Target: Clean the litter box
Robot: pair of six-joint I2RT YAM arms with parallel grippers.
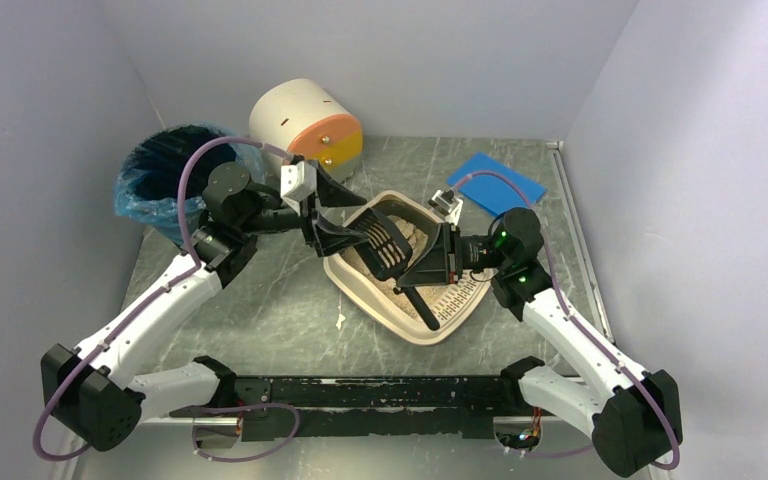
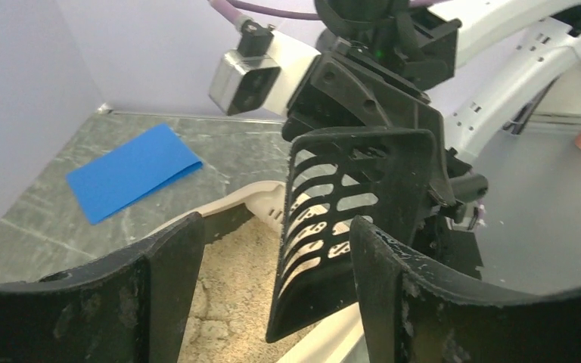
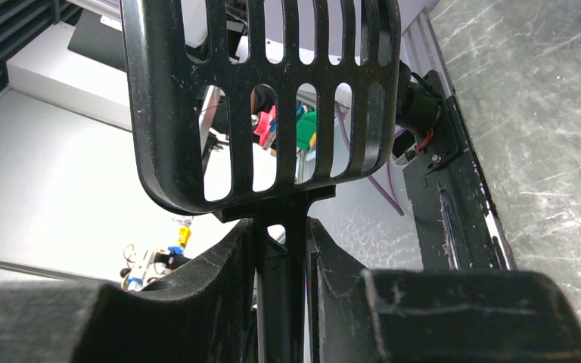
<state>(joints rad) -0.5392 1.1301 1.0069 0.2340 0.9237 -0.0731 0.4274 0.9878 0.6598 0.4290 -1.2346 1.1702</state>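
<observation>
right hand (image 3: 284, 257) pinches the scoop (image 1: 388, 245) by its handle, we judge so litter sifts back | litter box (image 1: 370, 303) mid-tabletop, under the scoop | left hand (image 2: 272, 253) spread around the scoop head, probably to steady it

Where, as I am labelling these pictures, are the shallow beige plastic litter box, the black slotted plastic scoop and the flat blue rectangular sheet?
Beige litter box (image 1: 368, 293): top external view, near left rim.
Black slotted scoop (image 3: 163, 113): right wrist view, head's solid side frame.
Blue sheet (image 1: 497, 183): top external view, its middle.
</observation>
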